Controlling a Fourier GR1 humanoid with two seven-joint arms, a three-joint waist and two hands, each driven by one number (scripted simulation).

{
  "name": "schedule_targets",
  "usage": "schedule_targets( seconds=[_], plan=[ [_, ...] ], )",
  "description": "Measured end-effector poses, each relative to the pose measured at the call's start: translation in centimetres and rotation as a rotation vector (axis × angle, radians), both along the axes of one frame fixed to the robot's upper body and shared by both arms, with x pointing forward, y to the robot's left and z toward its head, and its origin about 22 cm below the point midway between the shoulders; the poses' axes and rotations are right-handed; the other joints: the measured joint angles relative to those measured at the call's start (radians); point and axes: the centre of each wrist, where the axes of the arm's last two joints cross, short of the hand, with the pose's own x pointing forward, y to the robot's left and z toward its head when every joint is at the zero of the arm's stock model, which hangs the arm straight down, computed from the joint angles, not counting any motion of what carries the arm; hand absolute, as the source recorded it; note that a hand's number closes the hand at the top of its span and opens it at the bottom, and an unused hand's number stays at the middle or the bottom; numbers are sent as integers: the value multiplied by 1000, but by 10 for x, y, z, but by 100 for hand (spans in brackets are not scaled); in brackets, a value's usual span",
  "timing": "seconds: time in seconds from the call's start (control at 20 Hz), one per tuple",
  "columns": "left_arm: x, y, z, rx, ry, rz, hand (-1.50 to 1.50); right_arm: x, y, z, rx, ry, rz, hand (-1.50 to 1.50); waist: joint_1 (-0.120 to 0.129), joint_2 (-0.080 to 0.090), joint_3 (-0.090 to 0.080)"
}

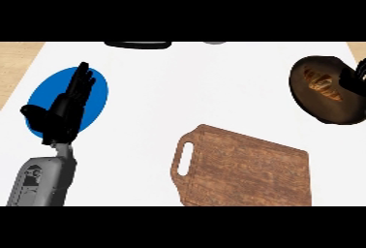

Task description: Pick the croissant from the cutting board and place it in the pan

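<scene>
One croissant [323,83] lies inside the one dark pan [314,107], near the right side of the white counter [214,87]. One brown cutting board [247,169] sits in front with nothing on it. The right hand [359,72] peeks in beside the pan; I cannot tell how it is set. The left hand [66,109] rests with straight fingers over one blue plate [100,87].
</scene>
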Motion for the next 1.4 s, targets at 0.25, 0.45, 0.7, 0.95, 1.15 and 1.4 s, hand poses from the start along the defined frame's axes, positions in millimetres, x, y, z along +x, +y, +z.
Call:
schedule_targets(
  seconds=[0.25, 0.45, 0.7, 0.95, 1.15, 1.4],
  plan=[
    [3, -6, 4, -5, -4, -10, 0, -7, -6, -20, 184, 103, 38, -150, 9, 5, 2],
    [3, -6, 5, -2, -11, -10, 0, -12, -10, -29, 303, 155, 96, -150, 14, 8, 3],
    [4, -9, 4, -6, -6, -5, 0, -18, -16, -34, 358, 87, 148, -150, 7, 5, 3],
    [2, -2, 2, -2, 4, 12, 0, -25, -24, -36, 447, -90, 169, -150, -13, -5, 2],
    [0, 7, 1, -1, 12, 32, 0, -40, -40, -42, 560, -176, 203, -150, -30, -13, 0],
    [-7, 8, -5, 0, 22, 48, 0, -72, -67, -55, 674, -204, 309, -150, -54, -26, -3]
  ],
)
